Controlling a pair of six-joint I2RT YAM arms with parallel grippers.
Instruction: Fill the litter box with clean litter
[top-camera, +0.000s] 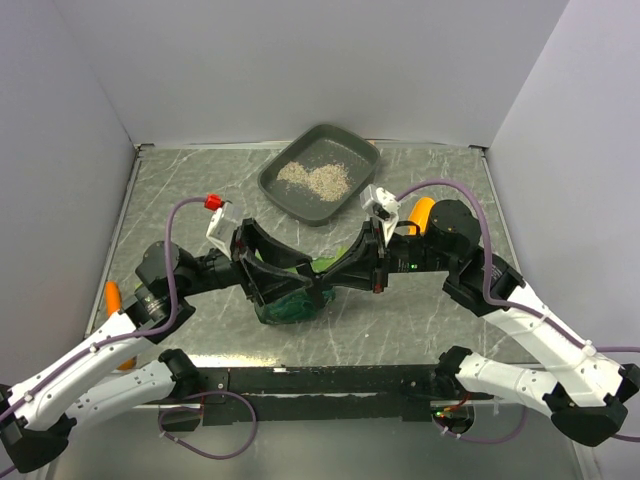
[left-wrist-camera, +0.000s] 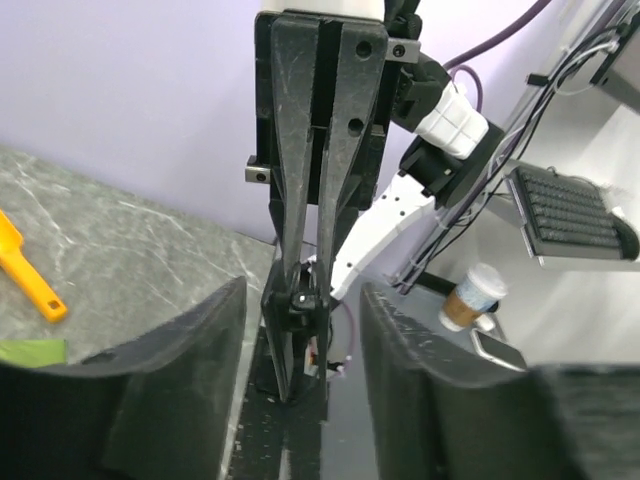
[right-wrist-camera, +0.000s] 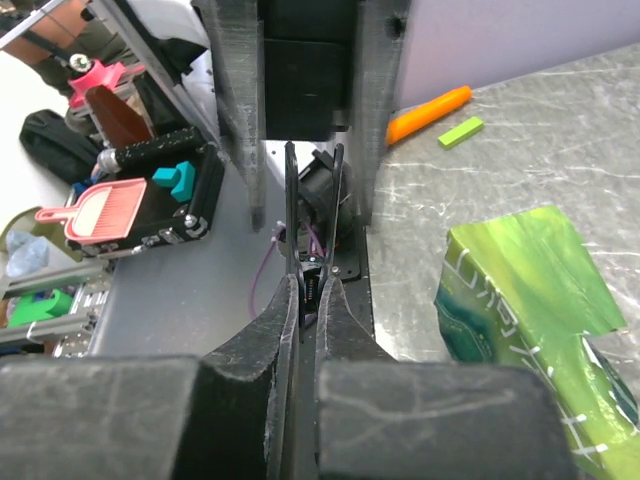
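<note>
The dark grey litter box (top-camera: 352, 152) stands at the back of the table, with a patch of pale clean litter (top-camera: 315, 179) inside it. A green bag (top-camera: 288, 304) (right-wrist-camera: 520, 290) lies at the table's middle. Both grippers meet tip to tip just above it. My left gripper (top-camera: 312, 285) (left-wrist-camera: 303, 300) is open, and its fingers (left-wrist-camera: 190, 350) frame the right gripper's tips. My right gripper (top-camera: 326, 282) (right-wrist-camera: 308, 290) is shut. A black clip shows between its pads, and the bag lies beside it.
An orange scoop (top-camera: 422, 212) (left-wrist-camera: 30, 270) lies behind the right arm. Another orange piece (top-camera: 113, 296) (right-wrist-camera: 430, 112) sits at the left edge with a small green scrap (right-wrist-camera: 460, 131). Grey walls close the table on three sides.
</note>
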